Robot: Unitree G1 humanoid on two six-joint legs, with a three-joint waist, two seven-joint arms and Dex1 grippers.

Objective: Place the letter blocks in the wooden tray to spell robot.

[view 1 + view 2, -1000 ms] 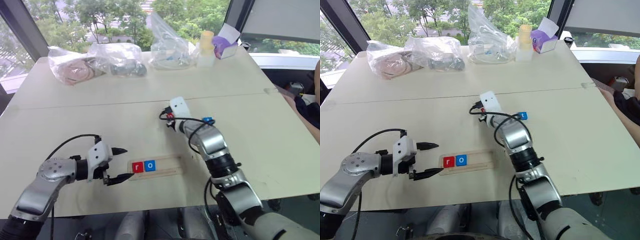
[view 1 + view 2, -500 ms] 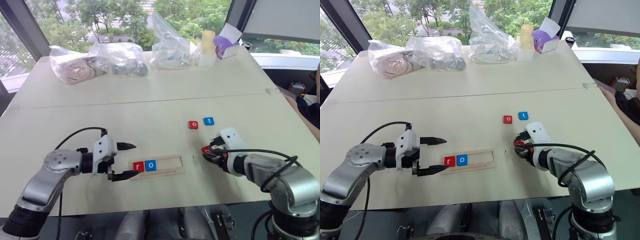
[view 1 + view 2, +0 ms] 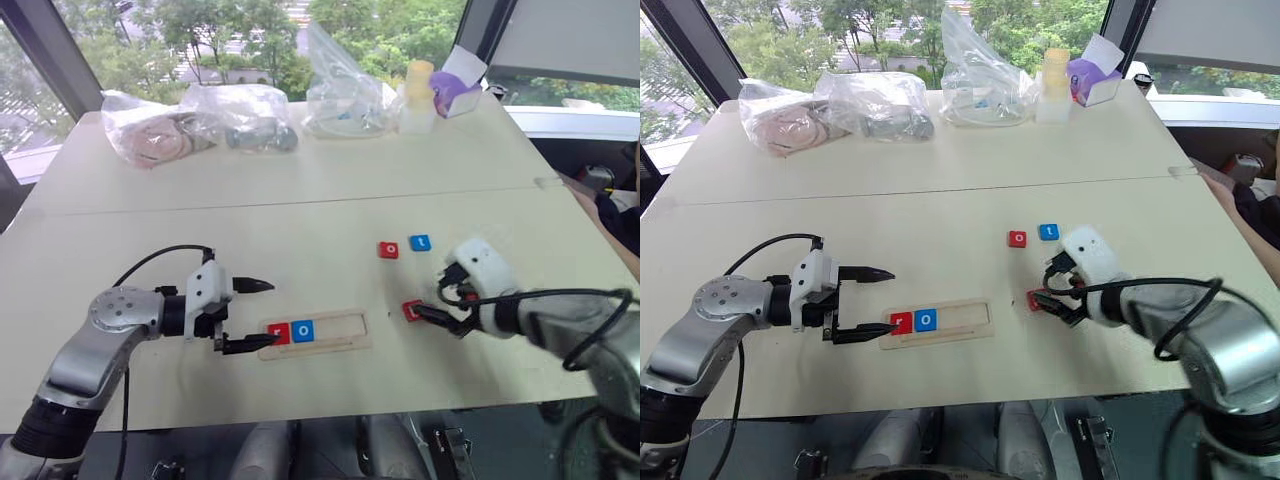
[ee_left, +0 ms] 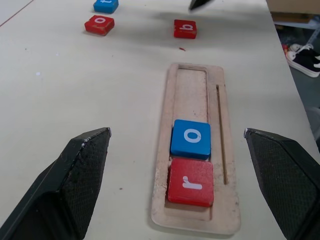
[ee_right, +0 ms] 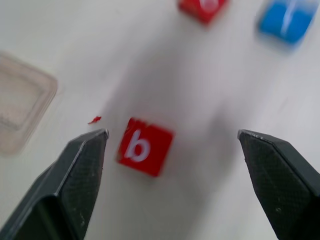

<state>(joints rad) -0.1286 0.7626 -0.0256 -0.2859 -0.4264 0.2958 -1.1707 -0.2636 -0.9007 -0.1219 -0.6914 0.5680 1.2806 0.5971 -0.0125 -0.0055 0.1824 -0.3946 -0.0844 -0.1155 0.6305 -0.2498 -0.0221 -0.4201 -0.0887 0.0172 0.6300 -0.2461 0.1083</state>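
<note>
The wooden tray (image 4: 195,150) lies on the bench (image 3: 300,215) in front of the robot. It holds two letter blocks at its left end: a red "r" block (image 4: 191,182) in the end slot and a blue "o" block (image 4: 191,138) touching it. The remaining three slots are bare wood.

The red "b" block (image 5: 144,146) now lies flat on the bench, just beyond the tray's right end. A second ago the right pincer (image 3: 1055,297) was closed on this red block farther out. Half a second ago it was carrying this red block toward the tray. Its jaws now stand wide apart, with the block lying free between and below them. In my judgement the block has been dropped or set down short of the tray. The third slot is therefore still unfilled, and the block must be picked up again or pushed in.

The red "o" block (image 3: 388,250) and blue "t" block (image 3: 420,242) sit side by side farther out, untouched.

The left pincer (image 3: 248,316) hovers at the tray's left end, jaws wide, holding nothing; it has barely shifted.

Legible writing: lowercase white "r", "o" and "b"; the blue outer block's letter is cut off in the left wrist view.
</note>
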